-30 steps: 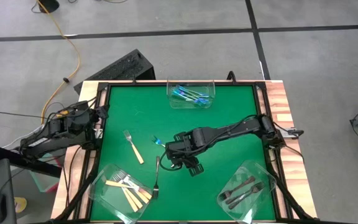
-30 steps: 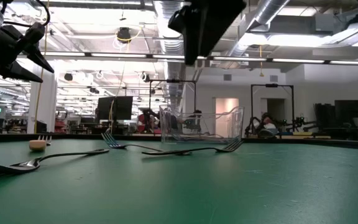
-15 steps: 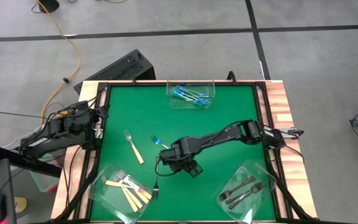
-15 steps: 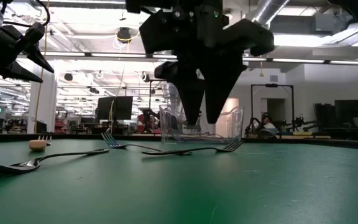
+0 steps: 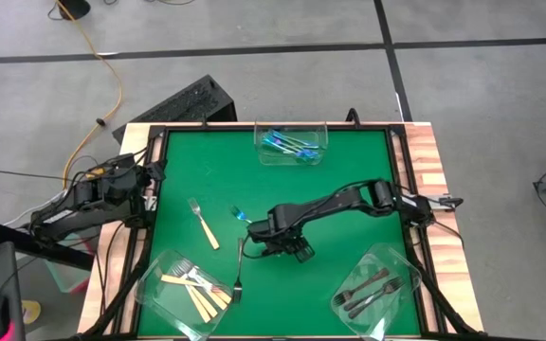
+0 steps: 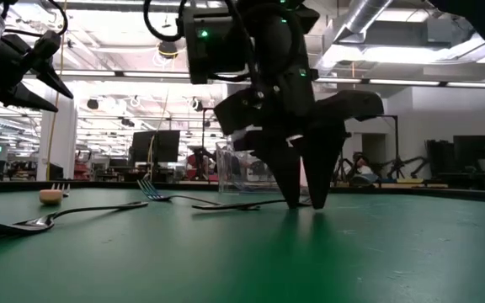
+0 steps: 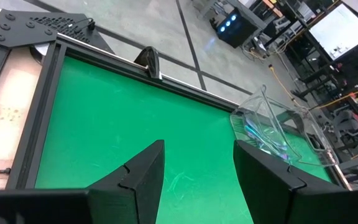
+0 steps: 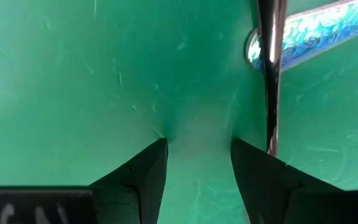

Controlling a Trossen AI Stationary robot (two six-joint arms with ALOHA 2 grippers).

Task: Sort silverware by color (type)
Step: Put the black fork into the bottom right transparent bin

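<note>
Heads up: your right gripper (image 6: 304, 200) is down on the mat (image 5: 349, 180) mid-table, jaws spread, tips touching green with nothing between them. It missed, I'd say. The grey fork (image 8: 271, 74) lies just outside one finger (image 8: 260, 174), at the gripper's 11 o'clock from above, with its long axis running 8 to 2. You'd want to shift toward 11 so the jaws straddle the handle. The blue fork (image 5: 240, 214) sits just past the grey one, around 10 o'clock. The grey tub (image 5: 401, 260) is off at 4. The left gripper (image 7: 197, 155) is parked open at the table's 9 o'clock edge, much farther away.
</note>
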